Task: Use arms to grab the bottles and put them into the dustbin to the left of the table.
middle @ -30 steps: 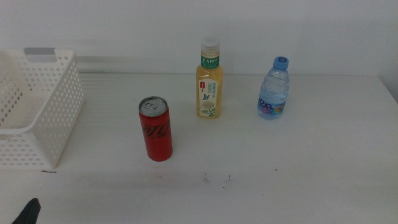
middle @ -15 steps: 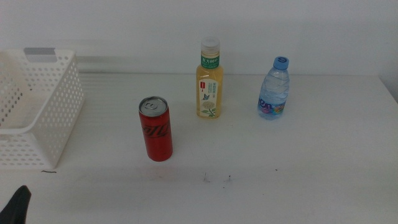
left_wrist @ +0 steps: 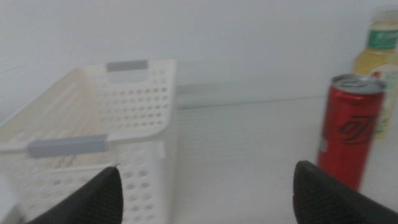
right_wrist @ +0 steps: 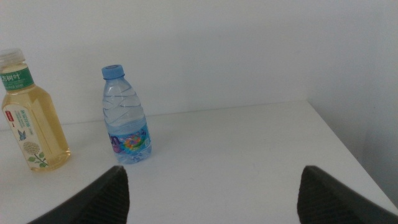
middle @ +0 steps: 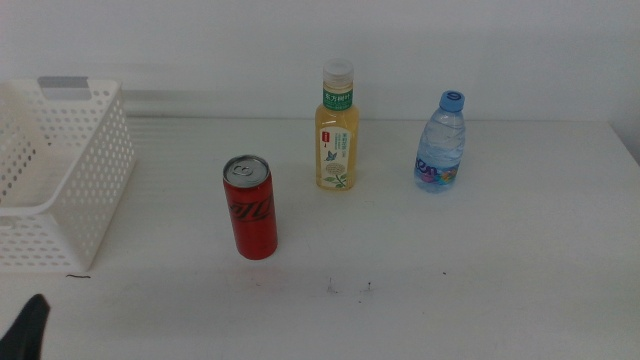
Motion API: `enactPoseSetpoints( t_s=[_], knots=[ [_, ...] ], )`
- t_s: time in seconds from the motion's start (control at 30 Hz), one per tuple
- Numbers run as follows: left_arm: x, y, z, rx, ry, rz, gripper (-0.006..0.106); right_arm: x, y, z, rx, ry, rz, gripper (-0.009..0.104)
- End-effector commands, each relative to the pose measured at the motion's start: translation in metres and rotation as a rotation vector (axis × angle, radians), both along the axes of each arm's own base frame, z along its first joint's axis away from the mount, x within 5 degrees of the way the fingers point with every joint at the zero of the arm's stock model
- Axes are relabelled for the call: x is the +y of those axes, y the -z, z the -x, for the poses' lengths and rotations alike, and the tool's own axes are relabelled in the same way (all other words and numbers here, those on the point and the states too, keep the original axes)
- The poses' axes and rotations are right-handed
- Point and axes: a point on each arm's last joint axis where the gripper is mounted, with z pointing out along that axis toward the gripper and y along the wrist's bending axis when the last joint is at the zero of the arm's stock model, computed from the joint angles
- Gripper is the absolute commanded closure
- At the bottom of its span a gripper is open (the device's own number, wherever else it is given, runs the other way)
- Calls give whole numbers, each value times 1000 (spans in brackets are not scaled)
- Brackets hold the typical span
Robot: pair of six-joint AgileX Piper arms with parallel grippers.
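Note:
Three bottles stand upright on the white table [middle: 500, 270]: a red can [middle: 250, 207] front left, a yellow tea bottle [middle: 337, 127] behind it, and a clear water bottle [middle: 441, 142] with a blue cap to the right. The white perforated dustbin [middle: 60, 175] sits at the table's left. My left gripper [left_wrist: 205, 193] is open, raised near the front left corner, facing the dustbin [left_wrist: 106, 137] and the can [left_wrist: 348, 137]; only one jaw tip [middle: 28, 328] shows in the middle view. My right gripper [right_wrist: 211, 196] is open, facing the water bottle [right_wrist: 126, 116] and tea bottle [right_wrist: 31, 115], and is out of the middle view.
A white wall runs behind the table. A few small dark specks [middle: 348, 288] mark the tabletop in front of the can. The table's right edge [right_wrist: 339, 146] lies past the water bottle.
The left gripper's tip at the bottom left of the middle view shifted slightly left and rose a little over the second. The bottles and dustbin have not moved.

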Motion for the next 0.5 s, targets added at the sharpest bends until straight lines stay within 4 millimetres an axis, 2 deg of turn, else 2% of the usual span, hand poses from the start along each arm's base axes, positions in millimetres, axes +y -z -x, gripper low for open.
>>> enactPoseSetpoints(
  t_s=[0.0, 0.2, 0.47],
  knots=[
    [-2, -2, -2, -18, 42, 5, 7, 0, 0, 0, -8, 7, 13, 8],
    [-20, -5, -25, 17, 227, 0, 7, 0, 0, 0, -8, 7, 13, 8],
    [-51, 8, -61, 62, 371, -12, 7, 0, 0, 0, -8, 7, 13, 8]
  ],
)
